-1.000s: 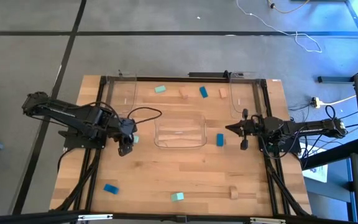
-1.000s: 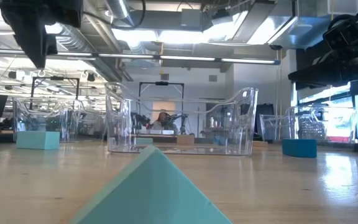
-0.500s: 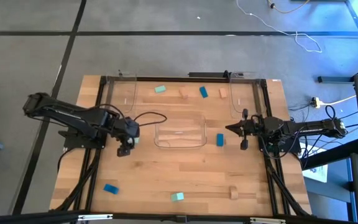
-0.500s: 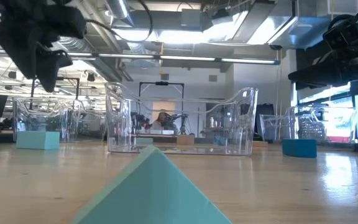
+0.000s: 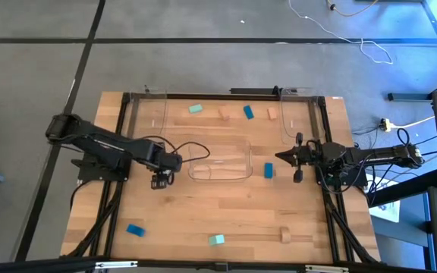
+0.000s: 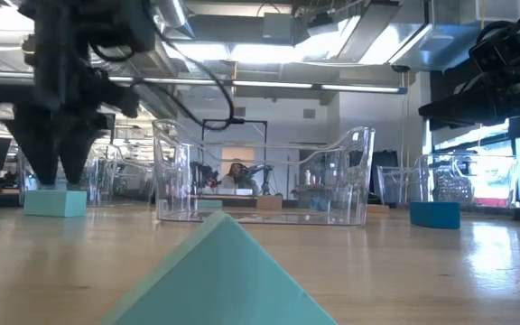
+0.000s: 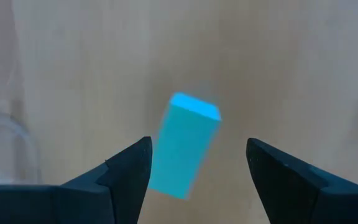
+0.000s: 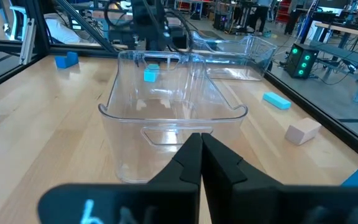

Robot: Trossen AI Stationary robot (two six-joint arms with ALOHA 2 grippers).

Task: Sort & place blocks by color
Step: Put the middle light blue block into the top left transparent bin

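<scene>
A mint block (image 7: pixel 185 152) lies flat on the wooden table (image 5: pixel 226 205), left of the clear centre tray (image 5: pixel 220 159). My left gripper (image 7: pixel 197 171) points down just above this block (image 6: pixel 55 203), open, with one finger on each side. My gripper hides the block in the high view. My right gripper (image 5: pixel 279 157) hovers shut at the tray's right end, beside a blue block (image 5: pixel 268 171). More blocks lie along the far side: mint (image 5: pixel 196 109), tan (image 5: pixel 224 114), blue (image 5: pixel 248 112) and tan (image 5: pixel 271 114). Near the front lie blue (image 5: pixel 134 229), mint (image 5: pixel 216 240) and tan (image 5: pixel 285 234).
Two more clear trays stand at the far left (image 5: pixel 150 114) and far right (image 5: pixel 294 117). The black frame rails (image 5: pixel 120 152) run along the table's sides. Bare wood shows between the centre tray and the front blocks.
My left gripper has gone toward the table's right edge and come down, from high above the table to just over the mint block beside the centre tray. The block has stayed where it was.
</scene>
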